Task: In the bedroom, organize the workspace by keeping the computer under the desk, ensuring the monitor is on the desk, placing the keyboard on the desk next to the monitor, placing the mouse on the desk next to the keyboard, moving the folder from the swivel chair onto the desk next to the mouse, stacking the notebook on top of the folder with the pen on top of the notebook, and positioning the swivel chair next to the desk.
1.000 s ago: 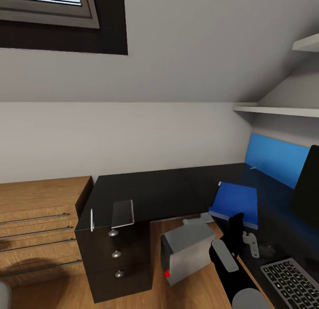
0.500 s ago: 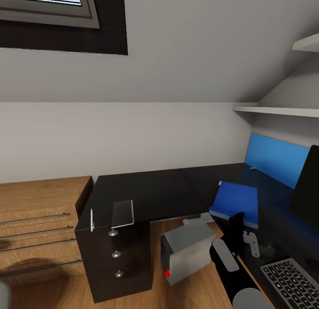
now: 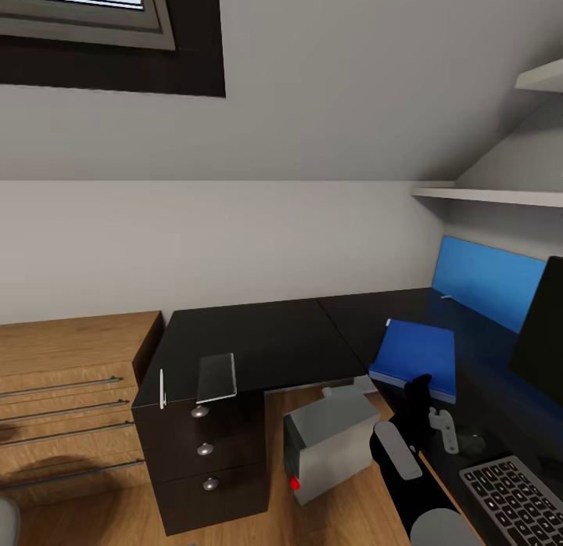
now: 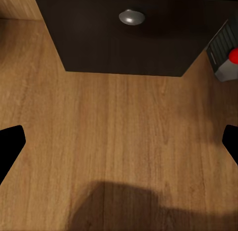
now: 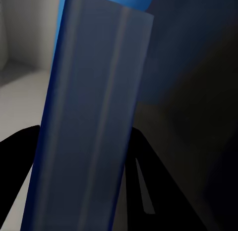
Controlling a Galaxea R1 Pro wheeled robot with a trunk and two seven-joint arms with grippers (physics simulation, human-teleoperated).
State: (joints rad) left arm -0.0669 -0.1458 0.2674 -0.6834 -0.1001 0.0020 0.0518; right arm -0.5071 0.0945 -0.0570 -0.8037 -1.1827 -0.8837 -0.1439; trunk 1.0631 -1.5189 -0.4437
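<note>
We see the blue folder (image 3: 415, 357) held above the black desk (image 3: 266, 339), our right tool (image 3: 422, 389) clamped on its near edge. Our left tool (image 4: 119, 142) hangs with fingers apart over the wood floor (image 4: 114, 132). The notebook (image 3: 216, 376) and pen (image 3: 162, 389) lie above the drawers, the computer (image 3: 328, 442) beneath.

desk (image 3: 266, 339) — notebook (image 3: 216, 378), keyboard (image 3: 514, 497)

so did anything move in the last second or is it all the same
Barely anything changed. The right end effector stays at the near edge of the flat bright-blue folder held above the glossy black desk. The thin grey notebook, white pen and grey computer tower kept their places.
</note>
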